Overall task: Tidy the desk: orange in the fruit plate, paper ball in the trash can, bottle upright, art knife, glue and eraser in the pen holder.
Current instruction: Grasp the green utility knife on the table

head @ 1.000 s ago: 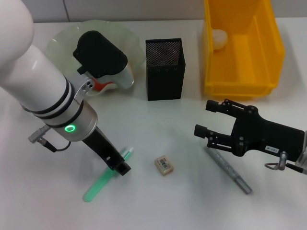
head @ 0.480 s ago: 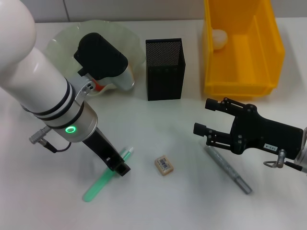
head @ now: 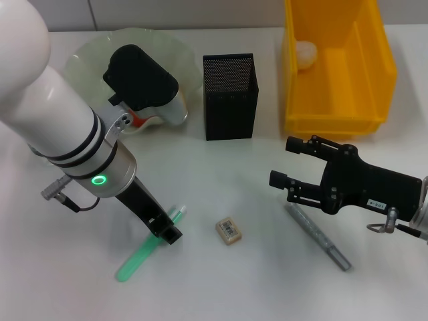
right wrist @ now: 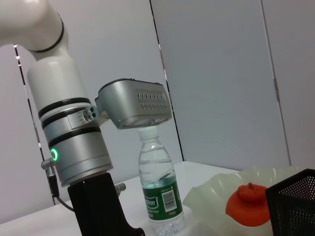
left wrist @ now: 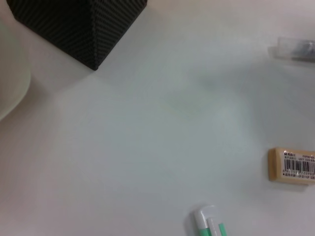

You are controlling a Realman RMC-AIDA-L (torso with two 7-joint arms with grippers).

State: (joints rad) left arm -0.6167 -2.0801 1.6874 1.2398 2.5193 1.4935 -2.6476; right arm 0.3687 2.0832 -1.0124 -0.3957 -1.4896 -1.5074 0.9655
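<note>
On the white tabletop (head: 221, 180), the deep yellow rectangular plastic trash can (head: 338, 67) stands at the far right corner with the small white crumpled paper ball (head: 305, 55) inside it, and the tall square black mesh pen holder (head: 229, 96) stands beside it toward the middle of the far edge. The pale green scalloped fruit plate (head: 87, 50) sits toward the far left and holds the red-orange knobbed orange (right wrist: 248, 203); the clear plastic bottle (right wrist: 158, 189) with its dark green label stands upright next to that plate. The left gripper (head: 167, 231) is low near the front edge, over a green and white pen-shaped stick (head: 144, 254); I cannot tell how its fingers stand. Just right of it lies the small beige eraser (head: 229, 230) with its barcode label. The right gripper (head: 286, 164) hovers with fingers spread, above the far end of a grey slender tool (head: 319, 237) lying toward the front right.
</note>
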